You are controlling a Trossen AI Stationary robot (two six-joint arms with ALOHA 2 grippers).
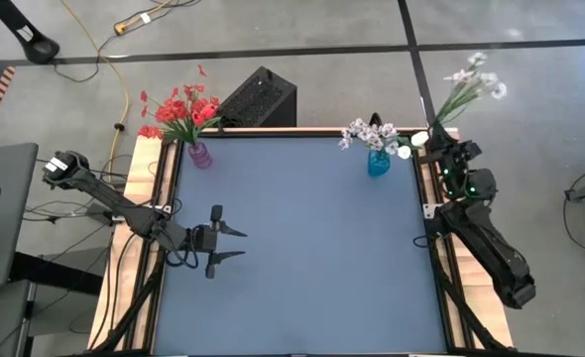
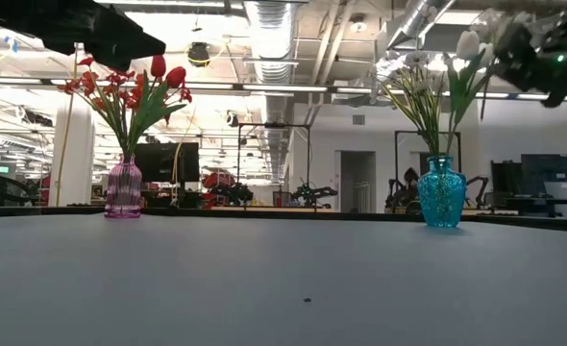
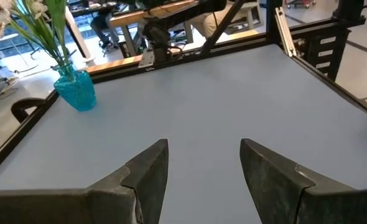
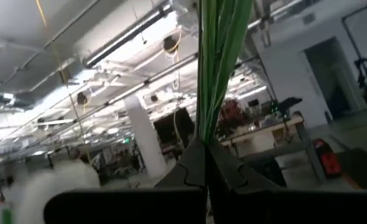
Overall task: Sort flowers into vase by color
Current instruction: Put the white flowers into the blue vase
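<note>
A pink vase [image 1: 200,154] [image 2: 123,189] with red flowers [image 1: 180,109] stands at the table's far left. A blue vase [image 1: 378,163] [image 2: 442,192] [image 3: 76,90] with white flowers [image 1: 364,131] stands at the far right. My right gripper [image 1: 438,137] [image 4: 205,152] hovers high by the far right corner, just right of the blue vase, shut on a bunch of white flowers [image 1: 476,79]. My left gripper [image 1: 235,245] [image 3: 203,168] is open above the bare left middle of the table. My right gripper pinches several thin green stalks [image 4: 203,134] of the white flower bunch between its two shut fingers. The stalks run on past the fingertips, up and away from them. The bunch is lifted clear of the table, its white blooms [image 1: 483,71] out beyond the table's far right corner.
A black box [image 1: 260,97] sits on the floor behind the far edge. The blue mat [image 1: 302,248] is framed by wooden rails [image 1: 139,198] on left and right. A monitor [image 1: 0,213] and cables lie left of the table.
</note>
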